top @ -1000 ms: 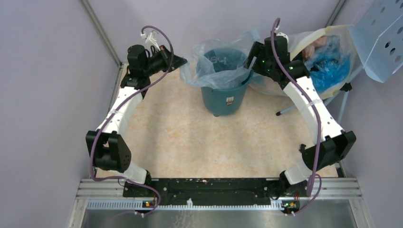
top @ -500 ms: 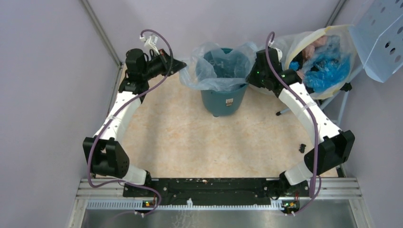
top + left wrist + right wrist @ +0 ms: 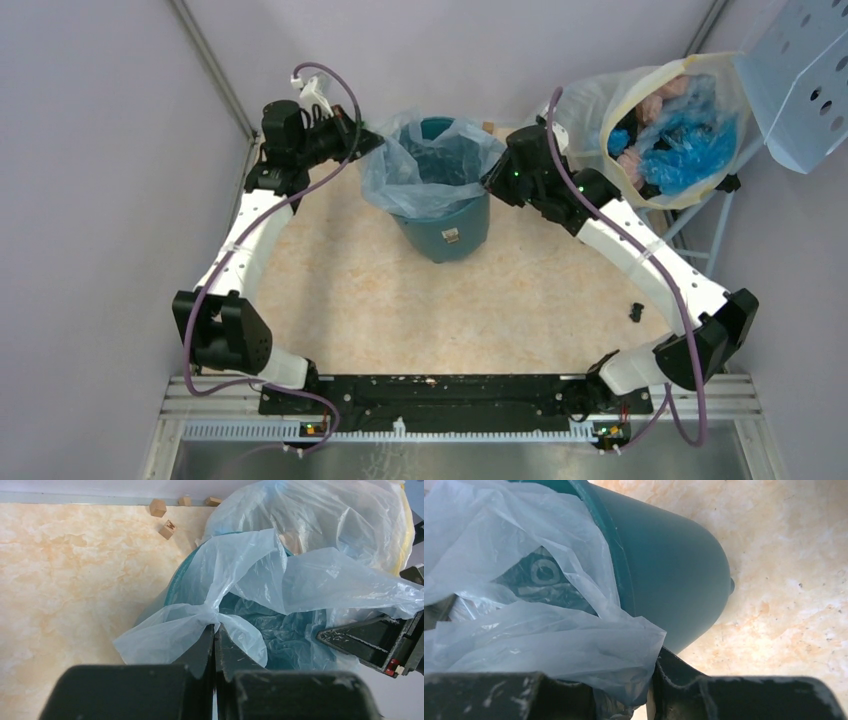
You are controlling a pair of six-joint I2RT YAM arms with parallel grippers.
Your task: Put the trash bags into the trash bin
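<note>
The trash bin (image 3: 445,225) is a teal tapered bucket at the back middle of the table. A thin pale blue trash bag (image 3: 430,165) is draped in and over its mouth. My left gripper (image 3: 365,140) is at the bag's left edge. In the left wrist view it (image 3: 214,626) is shut on a bunched fold of the bag (image 3: 250,575), above the bin's rim (image 3: 175,582). My right gripper (image 3: 492,180) is at the bag's right edge. In the right wrist view the bag (image 3: 549,645) fills the narrow gap between its fingers (image 3: 684,680), beside the bin's wall (image 3: 664,580).
A big cloudy-white sack (image 3: 670,130) with a yellowish rim, holding blue and pink things, hangs at the back right. A perforated pale blue panel (image 3: 800,80) stands beyond it. Small wooden blocks (image 3: 168,528) lie by the back wall. A small black piece (image 3: 636,312) lies at the table's right.
My right arm swung left and came down on the bag's right edge, its jaws narrowing onto the film. The bin and bag shifted left and nearer. The left gripper kept its hold.
</note>
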